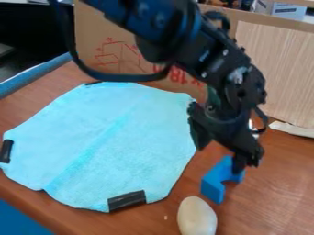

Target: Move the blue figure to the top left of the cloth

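Room: robot lab, it seems
Black jointed robot arm (236, 85): above brown wood-grain tabletop (279, 188)
Brown printed cardboard panel (98, 30): twelve o'clock

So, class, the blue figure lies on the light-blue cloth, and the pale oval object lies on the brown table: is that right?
Not quite: the camera view shows the blue figure on the brown table, beside the light-blue cloth. The pale oval object does lie on the table.

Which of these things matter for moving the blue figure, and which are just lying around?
Part of the job:
- blue figure, on the table right beside the cloth
- light-blue cloth, where it should go
- gripper, at the figure

Just lying about:
- pale egg-shaped object, near the front
- cardboard, standing behind the cloth
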### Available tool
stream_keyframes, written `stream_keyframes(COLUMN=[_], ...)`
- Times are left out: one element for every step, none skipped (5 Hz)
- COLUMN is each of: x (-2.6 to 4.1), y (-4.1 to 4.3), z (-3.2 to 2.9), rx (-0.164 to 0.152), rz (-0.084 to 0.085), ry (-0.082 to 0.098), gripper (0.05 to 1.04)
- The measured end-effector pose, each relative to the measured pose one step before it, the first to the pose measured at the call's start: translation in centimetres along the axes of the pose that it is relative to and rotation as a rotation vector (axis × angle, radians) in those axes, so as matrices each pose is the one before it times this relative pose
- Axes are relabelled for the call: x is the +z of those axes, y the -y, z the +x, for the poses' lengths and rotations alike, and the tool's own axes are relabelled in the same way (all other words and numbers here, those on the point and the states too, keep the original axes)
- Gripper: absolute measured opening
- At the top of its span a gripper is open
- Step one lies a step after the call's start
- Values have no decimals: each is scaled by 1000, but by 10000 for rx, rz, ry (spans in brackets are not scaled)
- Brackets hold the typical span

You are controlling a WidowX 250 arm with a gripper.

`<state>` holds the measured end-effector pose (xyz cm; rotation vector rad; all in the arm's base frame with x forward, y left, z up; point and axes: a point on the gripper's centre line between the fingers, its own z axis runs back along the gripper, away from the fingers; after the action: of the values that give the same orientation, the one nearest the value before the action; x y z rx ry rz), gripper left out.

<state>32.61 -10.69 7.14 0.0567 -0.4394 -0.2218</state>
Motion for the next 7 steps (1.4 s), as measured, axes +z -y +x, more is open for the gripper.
stream_keyframes(x=[-608,-1047,-572,-381,-9,1322,1463], y=[-346,190,-145,-485,-695,-1826,-1960], z=[-198,-827,-560,-497,-33,460,747], rx=[258,7,325,279,140,562,770], rz=[-220,-85,-425,-138,-248,-430,-308], ry=[-82,-298,-257,-134,48,171,205], gripper=[1000,955,674,363,278,277,277])
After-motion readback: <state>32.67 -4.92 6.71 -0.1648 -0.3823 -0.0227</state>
